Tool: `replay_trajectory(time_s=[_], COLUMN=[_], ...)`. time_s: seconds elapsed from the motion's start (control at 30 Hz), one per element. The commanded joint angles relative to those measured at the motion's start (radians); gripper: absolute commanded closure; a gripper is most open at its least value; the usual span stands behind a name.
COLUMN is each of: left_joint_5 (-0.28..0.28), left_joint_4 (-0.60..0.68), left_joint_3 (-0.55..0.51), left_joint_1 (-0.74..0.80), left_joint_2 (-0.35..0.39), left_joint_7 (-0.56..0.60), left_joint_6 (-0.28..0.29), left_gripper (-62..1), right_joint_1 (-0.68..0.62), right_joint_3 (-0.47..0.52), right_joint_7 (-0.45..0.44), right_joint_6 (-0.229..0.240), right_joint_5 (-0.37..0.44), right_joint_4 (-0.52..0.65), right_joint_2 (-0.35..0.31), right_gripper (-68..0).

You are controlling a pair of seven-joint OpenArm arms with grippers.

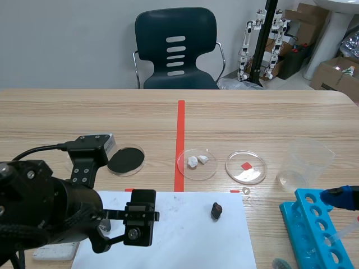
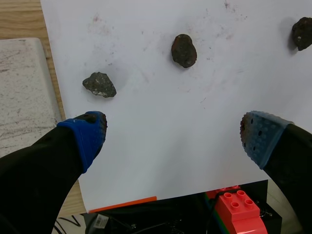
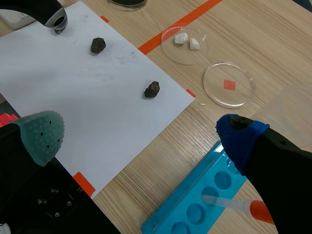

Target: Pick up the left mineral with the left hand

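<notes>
Left gripper: fingers spread over the paper. Minerals on paper: 3, all dark. Left mineral: grey-black, rough, pale flecks, just ahead of the left pad, not touched. Dishes: 4. Right gripper: fingers spread above the rack.

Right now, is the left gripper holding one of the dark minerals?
No, the left gripper stands open and empty, and the nearest mineral lies on the white paper just ahead of it, untouched.
</notes>
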State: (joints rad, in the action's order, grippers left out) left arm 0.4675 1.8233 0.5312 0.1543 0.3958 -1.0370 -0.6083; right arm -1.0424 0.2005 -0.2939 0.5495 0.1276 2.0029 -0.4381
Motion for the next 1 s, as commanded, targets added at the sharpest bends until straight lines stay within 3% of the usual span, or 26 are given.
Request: replay_trajectory(time_s=[0.0,0.37,0.97], left_joint_5=[-0.025,-0.138,-0.157], left_joint_4=[0.003,-0.113,-0.356], left_joint_3=[-0.004,-0.004,-0.004], left_joint_1=[-0.016,-0.111,-0.195], left_joint_2=[-0.012,-0.085,-0.196], left_joint_7=[-0.019,-0.168,-0.146], left_joint_6=[-0.012,-0.034,-0.052], left_gripper=[-57.2,-56.6,-56.6], right_joint_1=[-0.002,-0.002,-0.002], right_joint_3=[-0.003,-0.003,-0.003], right_joint_7=[-0.018,-0.019,-0.018], right_joint_6=[-0.001,-0.001,-0.001], right_joint_5=[0.011,0.011,0.011], right_joint_4=[0.014,0.014,0.014], right_joint_2=[0.000,0.000,0.000], right_gripper=[-67.9,-67.9,-67.9])
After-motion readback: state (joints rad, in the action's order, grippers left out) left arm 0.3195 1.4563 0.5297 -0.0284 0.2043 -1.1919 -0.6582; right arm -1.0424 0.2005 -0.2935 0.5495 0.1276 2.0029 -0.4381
